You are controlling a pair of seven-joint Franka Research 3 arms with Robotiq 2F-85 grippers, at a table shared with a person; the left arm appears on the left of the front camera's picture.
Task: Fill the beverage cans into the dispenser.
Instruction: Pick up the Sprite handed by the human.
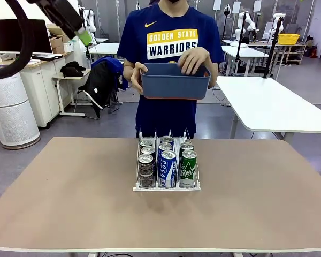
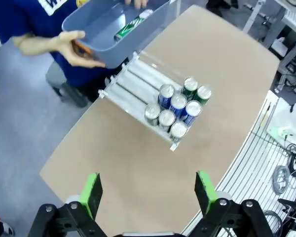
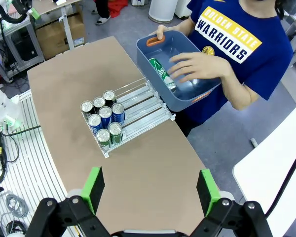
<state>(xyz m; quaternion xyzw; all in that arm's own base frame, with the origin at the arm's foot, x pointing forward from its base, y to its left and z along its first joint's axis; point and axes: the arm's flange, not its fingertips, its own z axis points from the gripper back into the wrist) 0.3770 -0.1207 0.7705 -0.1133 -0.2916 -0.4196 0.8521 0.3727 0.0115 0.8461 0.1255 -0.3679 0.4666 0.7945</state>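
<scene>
Both of the robot's hands are spread wide and hold nothing: the left hand [image 2: 148, 191] and the right hand [image 3: 150, 190] hang high above the table [image 1: 69, 198], well apart from the work. The cans [image 1: 167, 167] stand upright at the near end of the rack [image 1: 166, 188] in the middle of the table, black in one lane, blue in the middle, green in the third. The far part of the lanes is free. Another green can [image 3: 160, 74] lies on its side in the blue-grey tub [image 1: 174, 85] that a person holds at the far edge, with the person's hand [image 3: 195, 66] reaching into it. I'd guess these cans are stiff, smooth and rather slippery. They'd be fairly heavy if full, and easy to tip, being so slim. They look best taken squarely across the round body, about midway up, not by the rim.
</scene>
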